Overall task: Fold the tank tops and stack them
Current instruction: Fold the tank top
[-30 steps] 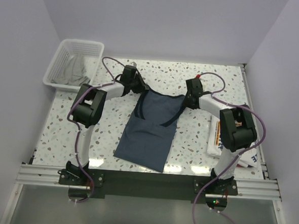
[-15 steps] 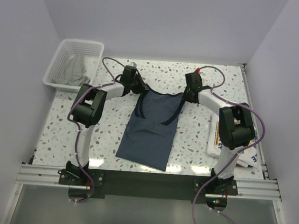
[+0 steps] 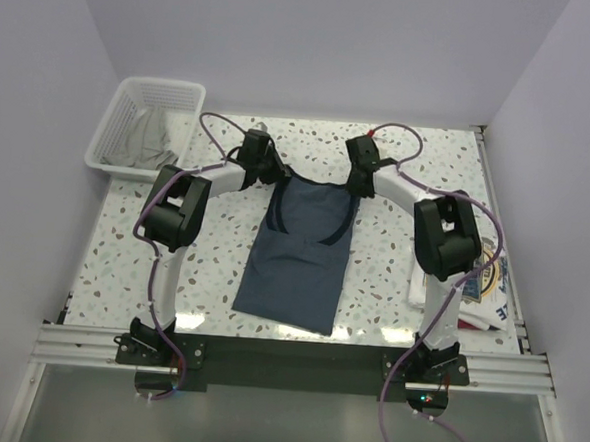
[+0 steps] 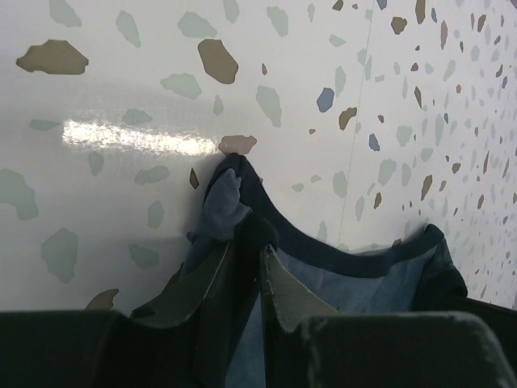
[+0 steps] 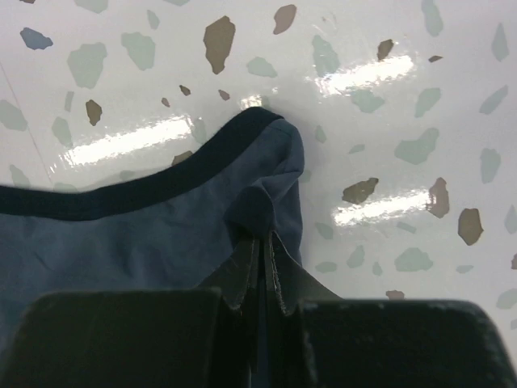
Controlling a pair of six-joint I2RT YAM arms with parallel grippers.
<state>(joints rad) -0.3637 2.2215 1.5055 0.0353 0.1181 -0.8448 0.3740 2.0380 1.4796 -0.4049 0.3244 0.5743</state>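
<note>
slate-blue cloth tank top (image 3: 294, 266): laid flat on the glossy speckled terrazzo table top (image 3: 392, 277), between the two arms. its hem is turned toward the arm bases and its navy-trimmed neckline toward the far wall. it is held at the far end by both shoulder straps.
left gripper (image 4: 249, 242): pinched on the left shoulder strap. a bunched fold of blue cloth and navy trim is caught between the two fingers, and the strap tip is pushed out just ahead of them, against the table surface.
right gripper (image 5: 260, 242): pressed tight together on the right shoulder strap. only a thin fold of cloth is held between the fingers, and the navy edging is seen curving away to the left in the wrist view.
white cloth tank top with a round blue-orange graphic (image 3: 479, 292): placed at the right edge of the table, well apart from the slate-blue one. part of it is hidden behind the right arm, so its exact shape cannot be told.
white plastic mesh basket (image 3: 116, 125): set at the far left corner of the table. a crumpled grey cloth (image 3: 152, 137) is kept inside it.
arms: both are stretched forward and bent inward, so that the grippers are brought near each other, one strap taken by each.
</note>
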